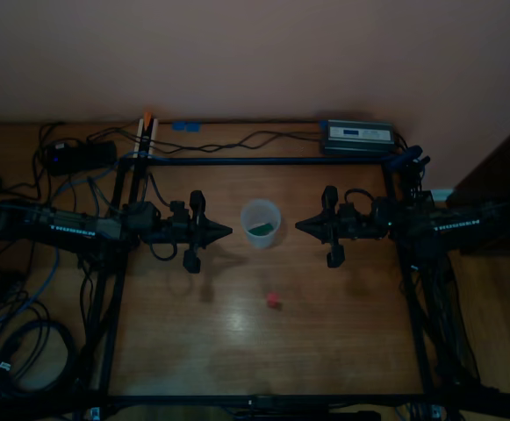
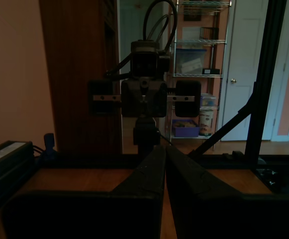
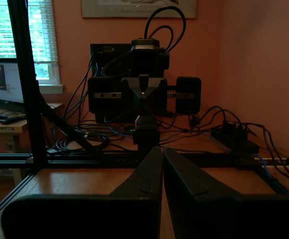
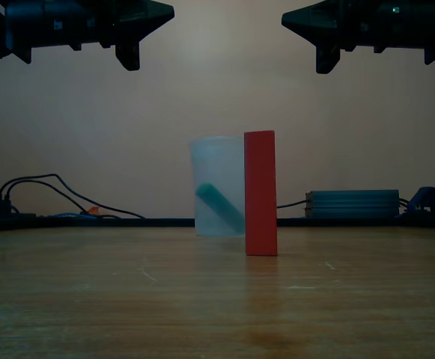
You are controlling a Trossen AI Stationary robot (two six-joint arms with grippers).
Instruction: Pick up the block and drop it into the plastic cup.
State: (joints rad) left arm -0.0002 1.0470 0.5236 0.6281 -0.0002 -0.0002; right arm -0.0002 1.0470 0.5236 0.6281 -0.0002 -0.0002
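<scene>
The small red block [image 1: 273, 301] stands upright on the wooden counter [image 1: 325, 333], apart from the translucent plastic cup [image 1: 261, 223]. Left pincer [image 1: 229, 231] and right pincer [image 1: 298, 225] are pressed together, empty. No legible writing.

I count two of my black pointed tools: the left tool [image 1: 228, 231] at centre left of the top view and the right tool [image 1: 299, 225] at centre right, each with its two fingers pressed together. One translucent whitish plastic cup [image 1: 261, 223] stands at the middle of the frame. One dark green piece [image 1: 260, 230] lies inside it. One small red block [image 1: 273, 301] sits on the one wooden counter [image 1: 342, 333], below centre.
</scene>
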